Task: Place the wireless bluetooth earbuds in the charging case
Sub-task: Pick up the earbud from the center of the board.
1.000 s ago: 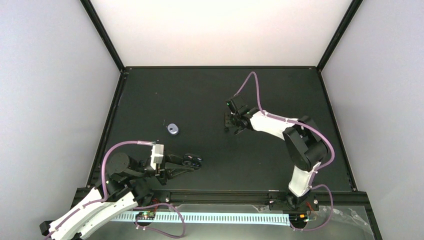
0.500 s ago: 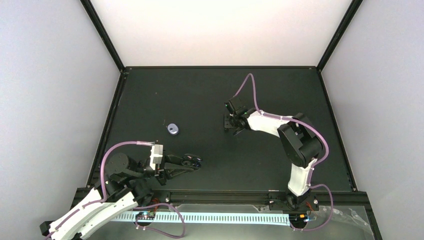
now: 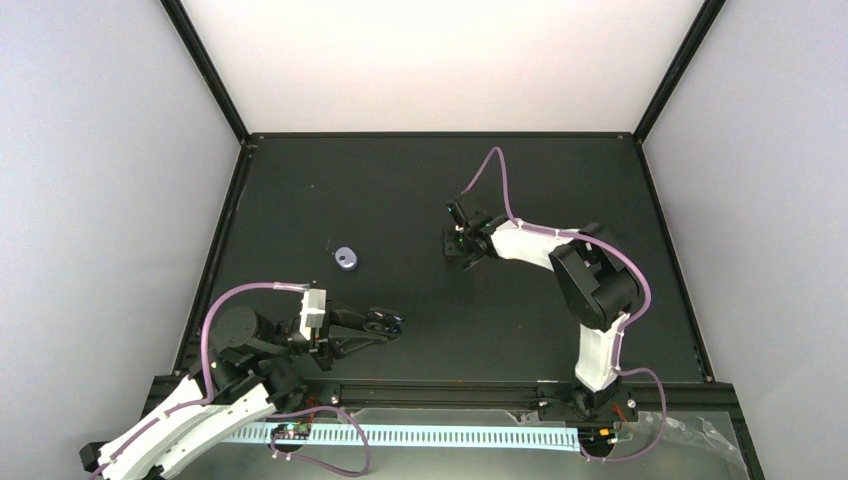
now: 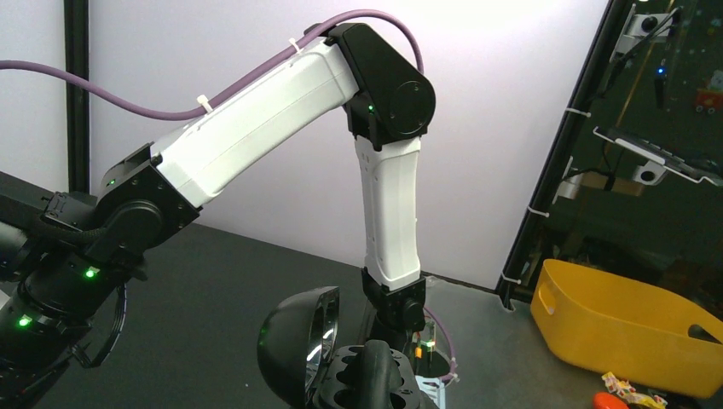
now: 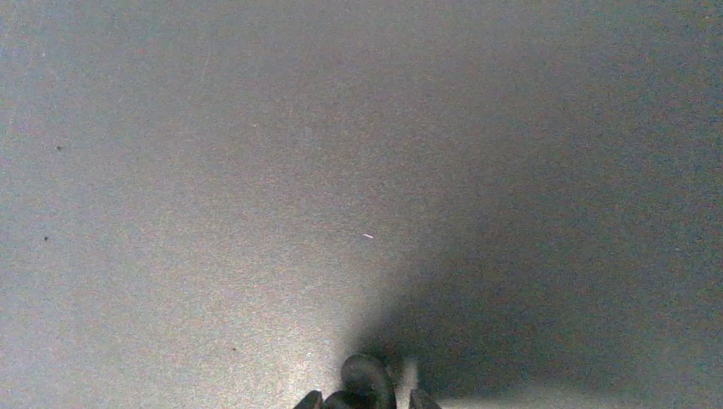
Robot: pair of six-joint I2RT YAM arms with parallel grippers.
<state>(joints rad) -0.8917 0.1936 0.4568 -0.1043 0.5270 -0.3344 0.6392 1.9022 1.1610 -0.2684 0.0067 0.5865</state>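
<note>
My left gripper (image 3: 383,323) is shut on a black charging case (image 3: 386,321) near the table's front left. In the left wrist view the gripper (image 4: 375,385) holds the case base (image 4: 345,394), with its empty wells showing and its glossy lid (image 4: 294,345) standing open. My right gripper (image 3: 461,247) points down at the black mat in the middle of the table. In the right wrist view its jaws (image 5: 367,399) stand close around a glossy black earbud (image 5: 365,373) right at the mat. The other earbuds do not show.
A small purple-grey pebble-shaped thing (image 3: 346,258) lies on the mat (image 3: 400,190) left of centre. The right arm (image 4: 384,213) rises behind the held case. A yellow bin (image 4: 622,328) stands beyond the table's right edge. Black frame rails border the mat.
My right gripper has shifted a little to the left. The left arm and the held case have not moved.
</note>
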